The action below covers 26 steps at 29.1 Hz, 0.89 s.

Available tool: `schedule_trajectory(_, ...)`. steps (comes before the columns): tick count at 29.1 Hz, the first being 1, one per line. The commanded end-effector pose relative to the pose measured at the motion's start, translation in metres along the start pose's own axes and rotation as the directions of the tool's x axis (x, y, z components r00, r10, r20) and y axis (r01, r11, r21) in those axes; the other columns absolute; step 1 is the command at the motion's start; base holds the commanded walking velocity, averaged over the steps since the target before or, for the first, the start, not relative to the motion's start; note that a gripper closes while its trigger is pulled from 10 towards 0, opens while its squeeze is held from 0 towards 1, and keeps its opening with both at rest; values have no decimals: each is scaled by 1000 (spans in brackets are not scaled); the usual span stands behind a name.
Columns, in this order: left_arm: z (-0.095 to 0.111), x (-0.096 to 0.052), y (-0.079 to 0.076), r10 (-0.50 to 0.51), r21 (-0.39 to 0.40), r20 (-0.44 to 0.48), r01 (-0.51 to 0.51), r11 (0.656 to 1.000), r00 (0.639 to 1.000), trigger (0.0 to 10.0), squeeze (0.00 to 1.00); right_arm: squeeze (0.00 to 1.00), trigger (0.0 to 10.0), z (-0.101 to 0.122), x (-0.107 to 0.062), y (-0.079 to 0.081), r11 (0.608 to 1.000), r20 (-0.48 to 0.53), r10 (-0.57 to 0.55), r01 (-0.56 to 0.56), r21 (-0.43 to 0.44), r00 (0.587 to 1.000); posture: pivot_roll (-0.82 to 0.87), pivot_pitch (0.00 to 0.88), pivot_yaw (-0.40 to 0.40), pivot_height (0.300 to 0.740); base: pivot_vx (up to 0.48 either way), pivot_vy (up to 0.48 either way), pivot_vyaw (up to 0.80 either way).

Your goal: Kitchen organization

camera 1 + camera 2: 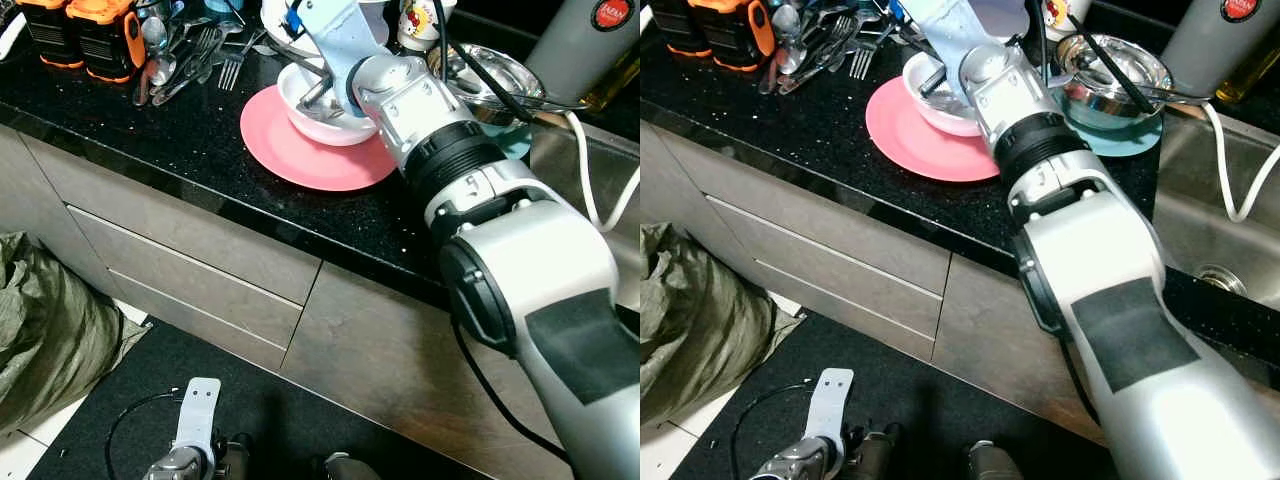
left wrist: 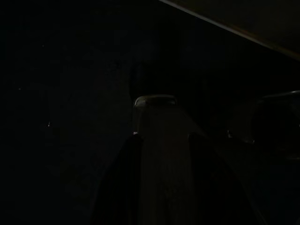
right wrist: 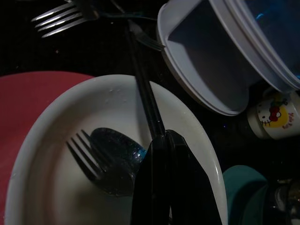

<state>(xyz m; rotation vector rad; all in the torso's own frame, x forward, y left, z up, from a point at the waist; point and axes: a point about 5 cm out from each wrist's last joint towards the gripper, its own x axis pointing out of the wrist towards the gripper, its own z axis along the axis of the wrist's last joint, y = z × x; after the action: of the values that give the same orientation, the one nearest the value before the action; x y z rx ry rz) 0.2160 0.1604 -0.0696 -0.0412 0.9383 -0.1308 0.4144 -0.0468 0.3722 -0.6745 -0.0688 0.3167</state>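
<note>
I'm reaching my right arm across the black countertop, and the right gripper is sitting inside the white bowl. In the right wrist view its two black fingers are pressed together around a thin dark utensil handle that is running out over the bowl's far rim. A fork and a dark spoon are lying together in the bottom of that bowl, just beside the fingertips.

The bowl is standing on a pink plate, which is lying near the front edge of the countertop, above the grey drawers. Towards the back edge, loose forks and other cutlery are lying in a heap beside two orange-and-black tools at the countertop's far left corner. A steel bowl is resting on a teal plate close to the sink, and a small cartoon-printed cup is standing near stacked white containers.

My left gripper is hanging idle over the dark floor mat; I cannot tell how its jaws are set, the wrist view being too dark.
</note>
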Motion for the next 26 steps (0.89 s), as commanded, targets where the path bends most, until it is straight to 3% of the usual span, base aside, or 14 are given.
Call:
schedule_trajectory(1,-14,-1,-6,-13,-22,-40,12,1000,999,10000,0,0,549,3,-1,-3,1000,9,23,-23,-22,1000,1,269,-144,740,0,0,0)
schedule_trajectory(3,-14,-1,-6,-13,-22,-40,12,1000,999,10000,0,0,549,3,-1,-2,999,13,38,-38,-22,999,1,269,-144,740,0,0,0)
schedule_trajectory(4,-14,-1,-6,-13,-22,-40,12,1000,999,10000,0,0,10000,5,-1,0,998,27,61,-61,-16,998,1,269,-144,740,0,0,0)
schedule_trajectory(5,-14,-1,-6,-12,-22,-40,12,1000,999,10000,0,0,10000,7,-1,0,997,47,76,-76,-7,996,1,269,-144,740,0,0,0)
schedule_trajectory(6,-14,-1,-6,-12,-22,-40,11,1000,999,10000,0,886,10000,9,-2,-1,998,66,68,-68,2,995,1,269,-144,740,0,0,0)
schedule_trajectory(7,-14,-1,-6,-12,-21,-40,11,1000,999,10000,0,1000,10000,10,-2,-2,998,77,62,-64,28,995,1,270,-141,740,0,0,0)
schedule_trajectory(10,-14,-1,-6,-12,-21,-40,11,1000,999,10000,0,1000,10000,9,-2,-1,997,78,69,-72,32,995,0,269,-141,740,0,0,0)
schedule_trajectory(15,-14,-1,-6,-12,-20,-40,11,1000,999,10000,0,1000,10000,3,1,6,998,57,57,-55,-39,997,4,271,-142,740,0,0,0)
schedule_trajectory(16,-14,-1,-6,-11,-22,-39,10,1000,999,10000,0,482,10000,1,2,6,997,45,43,-40,-67,998,4,271,-142,740,0,0,0)
schedule_trajectory(17,-14,-1,-6,-10,-23,-39,10,1000,999,10000,0,482,10000,0,2,6,997,41,37,-34,-69,998,4,271,-142,740,0,0,0)
schedule_trajectory(18,-14,-1,-6,-10,-24,-39,9,1000,999,10000,0,0,10000,-1,2,6,996,31,27,-24,-87,999,7,272,-142,740,0,0,0)
schedule_trajectory(26,-15,-1,-6,-11,-25,-39,10,1000,999,10000,0,0,10000,-17,3,7,988,-47,9,-16,-155,999,5,276,-147,740,0,0,0)
